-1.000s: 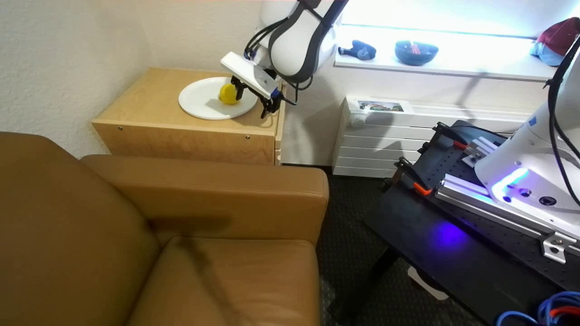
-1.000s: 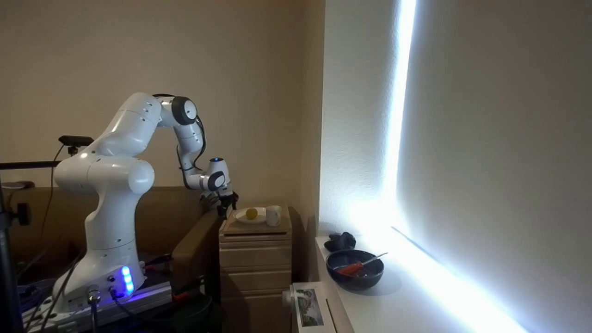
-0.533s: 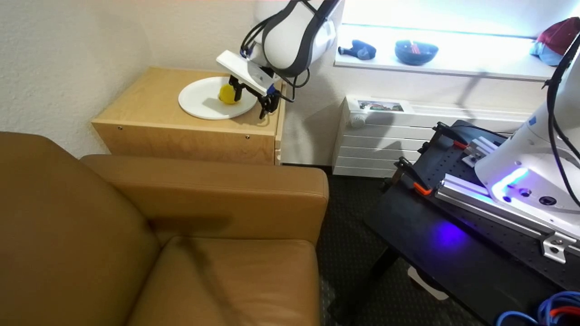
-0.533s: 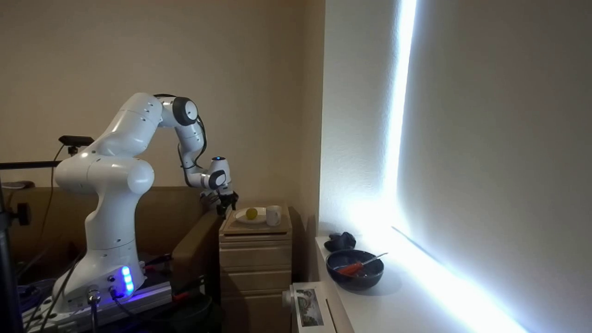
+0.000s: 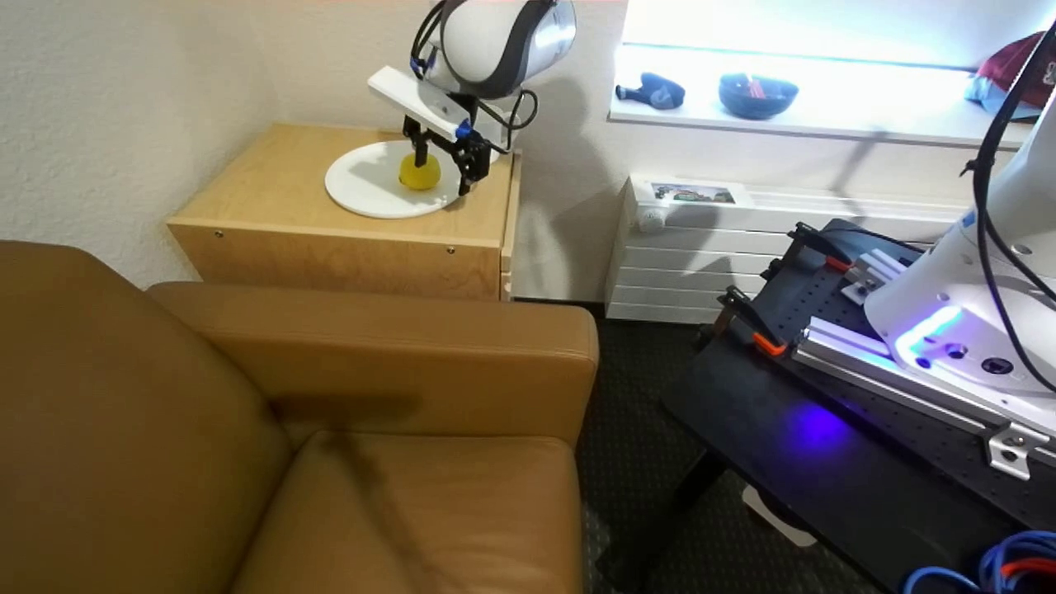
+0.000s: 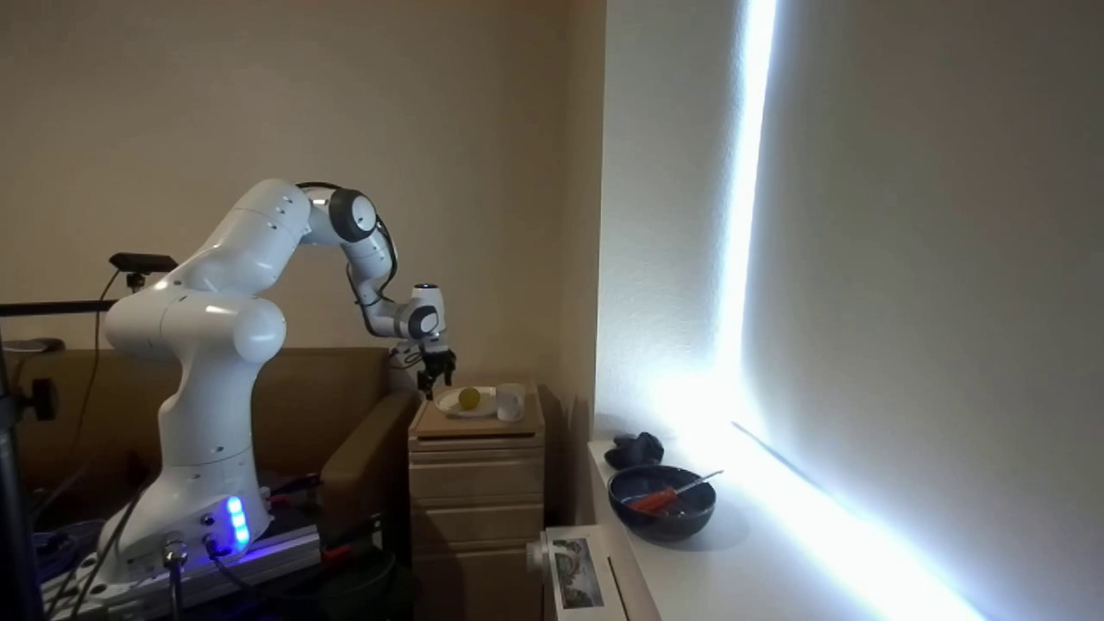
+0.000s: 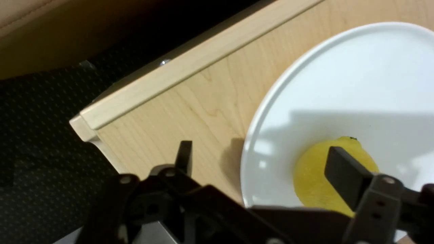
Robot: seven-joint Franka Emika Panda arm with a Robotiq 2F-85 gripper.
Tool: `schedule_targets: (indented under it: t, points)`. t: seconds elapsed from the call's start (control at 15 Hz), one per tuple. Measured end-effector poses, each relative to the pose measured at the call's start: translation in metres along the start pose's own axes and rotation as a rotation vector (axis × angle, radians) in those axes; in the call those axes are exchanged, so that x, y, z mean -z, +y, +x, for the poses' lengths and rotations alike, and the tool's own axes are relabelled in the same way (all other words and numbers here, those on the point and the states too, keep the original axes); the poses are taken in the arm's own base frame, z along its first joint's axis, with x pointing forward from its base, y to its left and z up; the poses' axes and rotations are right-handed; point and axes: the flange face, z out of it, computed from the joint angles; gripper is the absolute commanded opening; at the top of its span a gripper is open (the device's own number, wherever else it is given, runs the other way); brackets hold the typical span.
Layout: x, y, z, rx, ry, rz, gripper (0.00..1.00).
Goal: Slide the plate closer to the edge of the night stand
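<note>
The round white plate (image 5: 359,183) lies flat on the light wooden night stand (image 5: 247,186). A yellow lemon-like fruit (image 5: 422,176) sits on it. All three show in both exterior views: plate (image 6: 450,404), fruit (image 6: 469,398), night stand (image 6: 477,483). My gripper (image 5: 443,175) is open and empty above the plate's edge. In the wrist view, the open fingers (image 7: 262,166) lie on either side of the plate's rim (image 7: 247,145): one over bare wood, one in front of the fruit (image 7: 315,173). I cannot tell the height above the plate. The gripper hides the plate's lower part there.
A white mug (image 6: 510,402) stands on the night stand beside the plate. A brown leather armchair (image 5: 379,330) stands against the night stand's side. A wall is behind it. A radiator (image 5: 685,247) and a sill with a dark bowl (image 6: 662,504) are nearby.
My gripper has risen and moved farther in over the night stand, toward the plate, and has turned a little. It stays open. The plate and fruit have not visibly moved.
</note>
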Motion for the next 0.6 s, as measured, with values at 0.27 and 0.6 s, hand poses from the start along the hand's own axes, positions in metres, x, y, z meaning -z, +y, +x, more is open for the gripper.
schedule_targets:
  t: [0.27, 0.6]
  points:
    - [-0.043, 0.006, 0.002, -0.033, 0.049, -0.036, 1.00]
    - [-0.060, 0.006, -0.002, -0.038, 0.058, -0.043, 1.00]
